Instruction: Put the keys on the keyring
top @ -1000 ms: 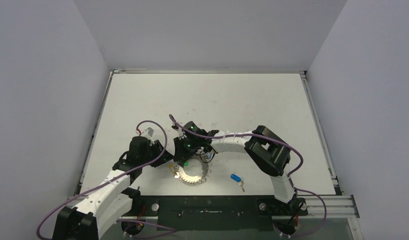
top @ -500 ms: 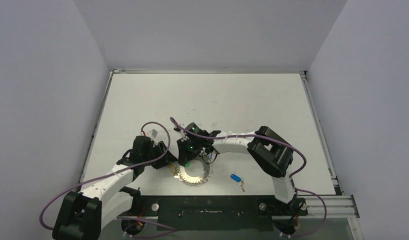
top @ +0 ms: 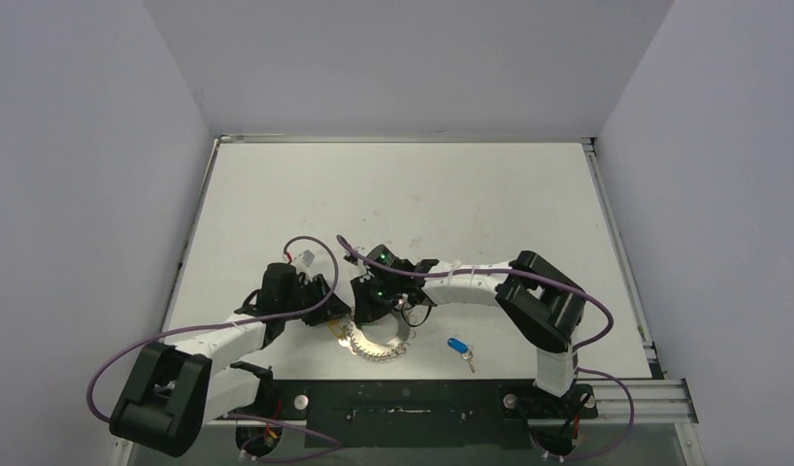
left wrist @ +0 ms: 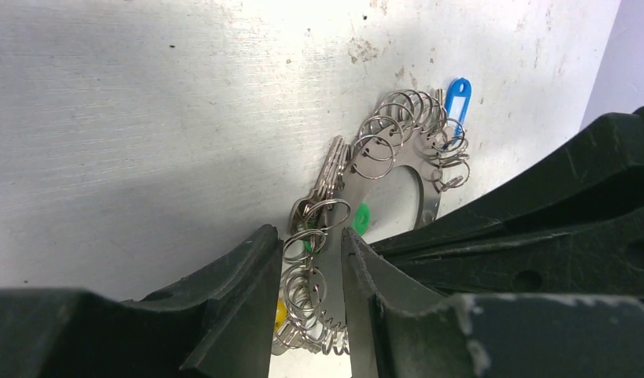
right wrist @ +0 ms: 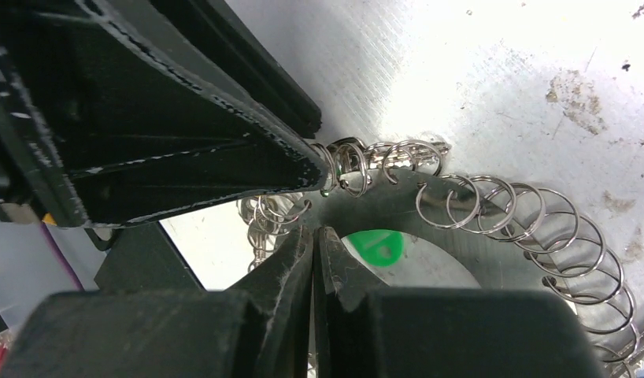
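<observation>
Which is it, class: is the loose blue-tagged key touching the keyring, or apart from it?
Apart. The top external view shows bare table between the blue-tagged key and the keyring.

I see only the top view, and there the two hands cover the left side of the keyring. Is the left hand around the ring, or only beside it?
Observer: Around it. In the left wrist view the wire loops of the keyring lie in the gap between the two fingers of the left hand. Whether the fingers press on them, I cannot tell.
Operator: And the right hand?
Observer: The right hand is shut, with only a thin slit between its fingers. Its tips are next to a green tag inside the ring's hole.
Operator: Do the two hands touch?
Observer: Not where the right wrist view shows them. A strip of ring and loops lies between the left hand's fingertip and the right hand's tips.
</observation>
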Tool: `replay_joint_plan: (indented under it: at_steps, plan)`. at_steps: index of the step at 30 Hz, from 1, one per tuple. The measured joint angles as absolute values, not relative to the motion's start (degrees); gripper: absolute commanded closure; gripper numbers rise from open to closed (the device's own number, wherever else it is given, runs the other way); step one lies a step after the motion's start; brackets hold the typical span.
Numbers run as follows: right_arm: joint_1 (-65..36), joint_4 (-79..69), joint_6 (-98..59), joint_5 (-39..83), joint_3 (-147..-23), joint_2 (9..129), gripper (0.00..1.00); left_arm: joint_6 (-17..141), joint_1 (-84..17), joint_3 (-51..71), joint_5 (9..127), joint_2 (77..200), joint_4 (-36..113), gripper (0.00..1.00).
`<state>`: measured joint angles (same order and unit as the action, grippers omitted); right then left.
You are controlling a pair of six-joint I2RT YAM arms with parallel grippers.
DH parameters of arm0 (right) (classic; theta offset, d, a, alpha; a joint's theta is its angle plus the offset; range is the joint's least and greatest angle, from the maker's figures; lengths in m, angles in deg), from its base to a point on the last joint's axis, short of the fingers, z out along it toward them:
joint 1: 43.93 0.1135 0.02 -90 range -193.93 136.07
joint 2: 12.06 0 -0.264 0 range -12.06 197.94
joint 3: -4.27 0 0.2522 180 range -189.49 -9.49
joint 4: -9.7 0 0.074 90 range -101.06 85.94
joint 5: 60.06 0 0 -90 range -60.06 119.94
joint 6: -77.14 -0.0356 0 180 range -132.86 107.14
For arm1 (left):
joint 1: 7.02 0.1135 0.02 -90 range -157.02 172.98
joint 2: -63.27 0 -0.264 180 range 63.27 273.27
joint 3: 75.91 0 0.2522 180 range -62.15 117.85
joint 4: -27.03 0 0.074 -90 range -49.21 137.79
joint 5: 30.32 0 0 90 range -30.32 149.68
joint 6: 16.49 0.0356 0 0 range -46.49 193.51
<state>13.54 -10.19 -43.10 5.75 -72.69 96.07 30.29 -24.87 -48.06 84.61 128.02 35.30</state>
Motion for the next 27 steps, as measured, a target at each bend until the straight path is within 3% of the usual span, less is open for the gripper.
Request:
replay_joint_plan:
  at_steps: [9, 17, 27]
  plan:
    - [13.9, -10.2, -42.9, 7.1, -71.3, 95.5, 1.00, 28.9, -24.9, -49.4, 86.4, 130.7, 28.7, 0.67]
    - [14.0, -10.0, -42.9, 8.0, -71.1, 96.1, 1.00, 28.1, -24.8, -50.7, 87.1, 131.3, 26.0, 0.78]
    - [14.0, -9.5, -42.9, 8.0, -71.2, 96.3, 1.00, 26.9, -24.6, -52.5, 88.1, 124.1, 26.6, 0.82]
